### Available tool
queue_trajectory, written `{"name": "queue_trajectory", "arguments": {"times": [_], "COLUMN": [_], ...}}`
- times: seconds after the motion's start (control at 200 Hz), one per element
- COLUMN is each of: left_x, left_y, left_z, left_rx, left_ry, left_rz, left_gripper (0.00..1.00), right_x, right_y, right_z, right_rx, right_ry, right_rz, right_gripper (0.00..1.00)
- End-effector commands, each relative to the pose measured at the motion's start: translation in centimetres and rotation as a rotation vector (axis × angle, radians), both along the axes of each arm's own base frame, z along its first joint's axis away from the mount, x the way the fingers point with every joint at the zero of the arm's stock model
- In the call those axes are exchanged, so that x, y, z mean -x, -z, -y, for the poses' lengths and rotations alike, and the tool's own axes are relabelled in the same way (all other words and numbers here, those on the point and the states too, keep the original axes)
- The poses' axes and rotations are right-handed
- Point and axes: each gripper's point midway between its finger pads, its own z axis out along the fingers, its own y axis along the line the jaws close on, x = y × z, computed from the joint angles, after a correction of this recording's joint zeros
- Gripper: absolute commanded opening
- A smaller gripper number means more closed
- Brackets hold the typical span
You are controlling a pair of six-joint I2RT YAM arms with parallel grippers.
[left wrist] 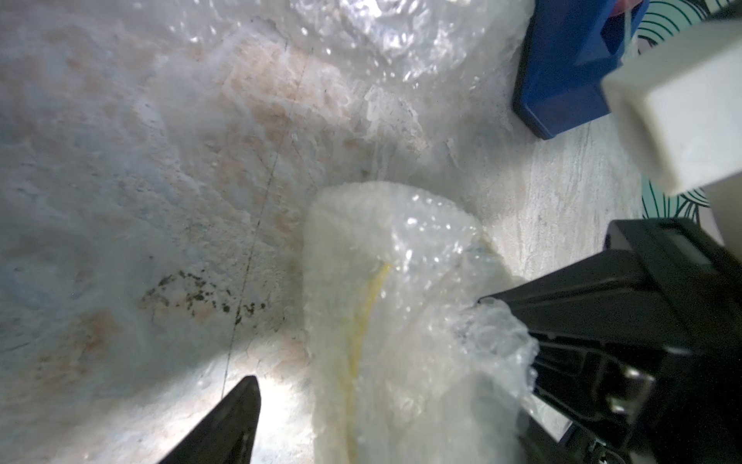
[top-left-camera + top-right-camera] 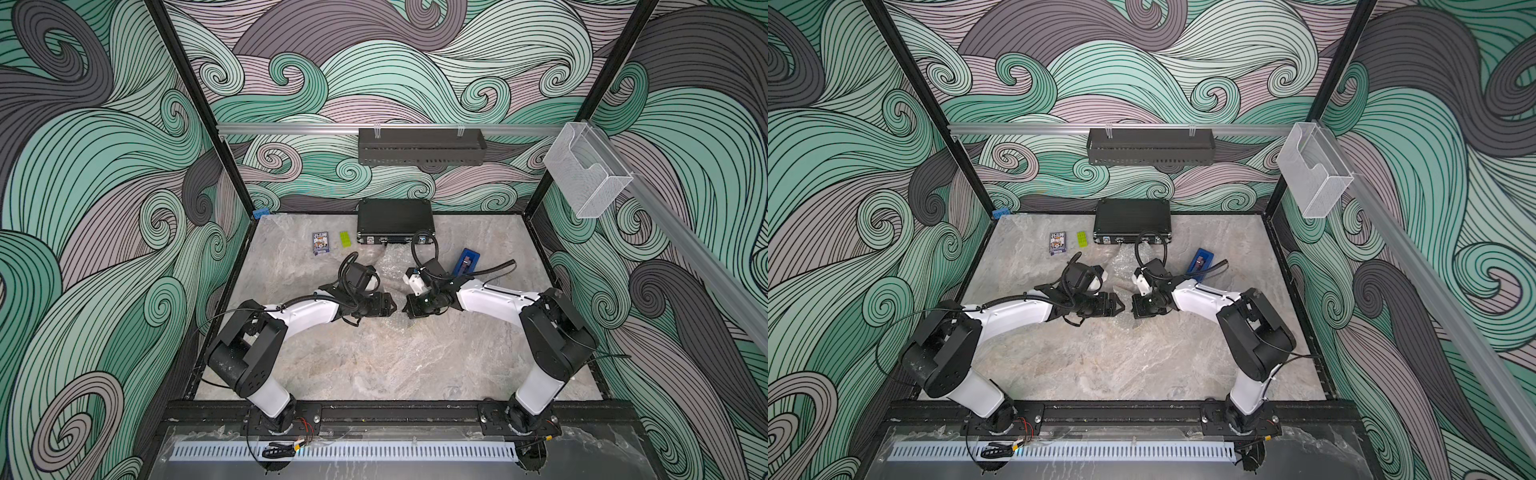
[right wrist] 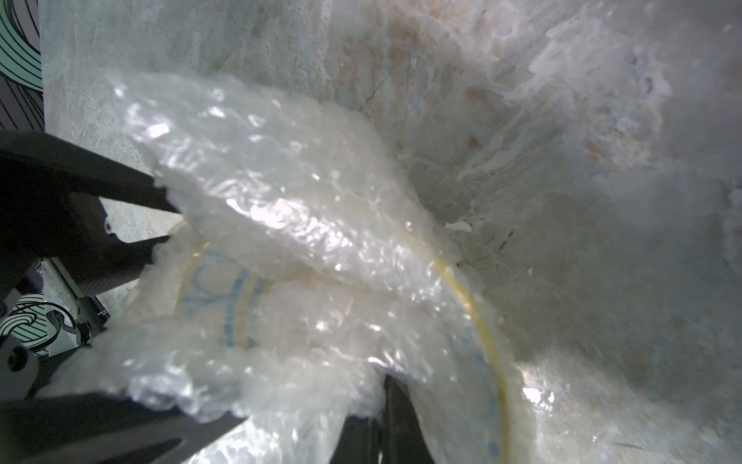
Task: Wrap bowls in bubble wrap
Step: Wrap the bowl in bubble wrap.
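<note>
A cream bowl (image 3: 217, 297) with a yellow rim and pale blue pattern stands upright, bundled in crinkly clear bubble wrap (image 3: 281, 193). In the left wrist view its yellow rim shows through the bubble wrap (image 1: 401, 249). The two grippers face each other at the table's middle in both top views. My right gripper (image 3: 385, 385) is shut, pinching a fold of the wrap. My left gripper (image 2: 392, 308) is open and straddles the bundle. One of its fingers (image 1: 237, 422) stands apart from the wrap; the other is partly covered by it.
More bubble wrap (image 2: 390, 266) lies flat on the marble table behind the grippers. A blue box (image 2: 467, 262) sits beside the right arm. A black case (image 2: 395, 222), a card box (image 2: 320, 242) and a green block (image 2: 344, 238) lie at the back.
</note>
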Motion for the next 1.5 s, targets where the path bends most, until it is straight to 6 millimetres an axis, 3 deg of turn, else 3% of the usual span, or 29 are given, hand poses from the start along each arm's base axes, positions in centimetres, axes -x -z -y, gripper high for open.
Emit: {"name": "queue_trajectory", "arguments": {"times": [0.0,0.095,0.225,0.365,0.665,0.821,0.986,1.126,1.191,1.281,1.491], "left_x": [-1.0,-0.8,-0.6,-0.5,-0.4,-0.5,-0.5,-0.5,-0.4,-0.5,-0.6], "left_y": [0.5,1.4,2.4,2.7,3.0,2.9,2.9,3.0,3.1,3.3,3.3], "left_z": [0.4,0.3,0.1,0.2,0.1,0.0,0.1,-0.1,-0.2,-0.2,-0.3], "left_rx": [0.012,0.007,-0.001,0.005,0.005,0.000,0.002,-0.014,-0.019,-0.022,-0.031], "left_ry": [-0.010,-0.015,-0.021,-0.020,-0.024,-0.026,-0.025,-0.023,-0.019,-0.018,-0.012], "left_rz": [-0.021,-0.036,-0.053,-0.058,-0.065,-0.060,-0.062,-0.058,-0.059,-0.059,-0.054], "left_gripper": [0.74,0.69,0.65,0.63,0.62,0.62,0.60,0.59,0.58,0.57,0.54], "right_x": [0.7,0.7,0.7,1.6,6.1,7.2,7.1,6.5,6.1,6.0,5.8], "right_y": [0.5,-0.7,-3.6,-6.4,-7.3,-6.0,-4.2,-3.6,-3.6,-3.5,-2.6], "right_z": [1.1,1.3,1.7,2.0,-0.7,-1.6,-1.9,0.0,0.9,1.7,3.9], "right_rx": [0.040,0.032,0.005,-0.053,-0.149,-0.099,-0.047,0.047,0.058,0.048,0.048], "right_ry": [0.007,0.007,0.012,0.024,-0.022,-0.038,-0.055,-0.031,-0.011,0.001,0.039], "right_rz": [-0.012,0.017,0.088,0.137,0.062,0.025,0.002,0.038,0.052,0.027,-0.013], "right_gripper": [0.00,0.06,0.34,0.51,0.66,0.62,0.41,0.14,0.06,0.01,0.00]}}
